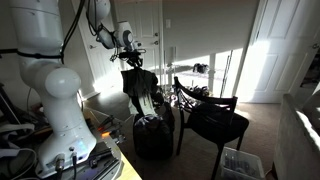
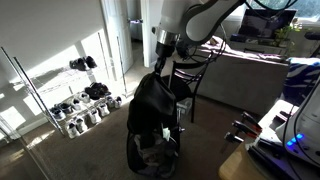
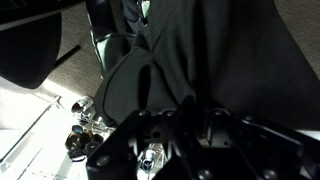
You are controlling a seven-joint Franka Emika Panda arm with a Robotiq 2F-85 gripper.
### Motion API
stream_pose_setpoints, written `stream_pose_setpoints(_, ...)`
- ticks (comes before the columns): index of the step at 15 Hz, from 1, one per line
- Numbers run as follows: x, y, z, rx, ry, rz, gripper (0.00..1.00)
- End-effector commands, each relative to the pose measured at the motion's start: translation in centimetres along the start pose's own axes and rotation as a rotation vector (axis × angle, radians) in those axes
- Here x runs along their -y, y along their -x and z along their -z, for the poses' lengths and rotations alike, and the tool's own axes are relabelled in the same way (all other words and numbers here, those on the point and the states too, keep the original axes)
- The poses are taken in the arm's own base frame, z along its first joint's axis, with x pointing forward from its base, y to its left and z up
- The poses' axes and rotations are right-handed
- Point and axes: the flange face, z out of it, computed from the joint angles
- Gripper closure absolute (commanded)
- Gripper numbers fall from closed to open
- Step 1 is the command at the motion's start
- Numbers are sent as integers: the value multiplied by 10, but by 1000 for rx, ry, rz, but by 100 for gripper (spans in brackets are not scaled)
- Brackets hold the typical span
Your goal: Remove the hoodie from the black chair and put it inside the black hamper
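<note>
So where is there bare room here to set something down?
The seat of the black chair looks bare. So does the carpet between the shoe rack and the black hamper. It is crowded over the hamper, where the hoodie hangs from the gripper, and the rack's lower shelves are packed.

Hoodie (image 1: 142,90) above hamper (image 1: 152,140), perhaps touching
</note>
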Motion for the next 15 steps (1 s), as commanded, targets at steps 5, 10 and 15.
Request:
stream_pose_setpoints(5,-19,22,4,63,30,-119,97)
stream_pose_setpoints(10,-56,32,9,161,115,-285,97)
stream_pose_setpoints(15,-78,21,10,234,146,-344,97)
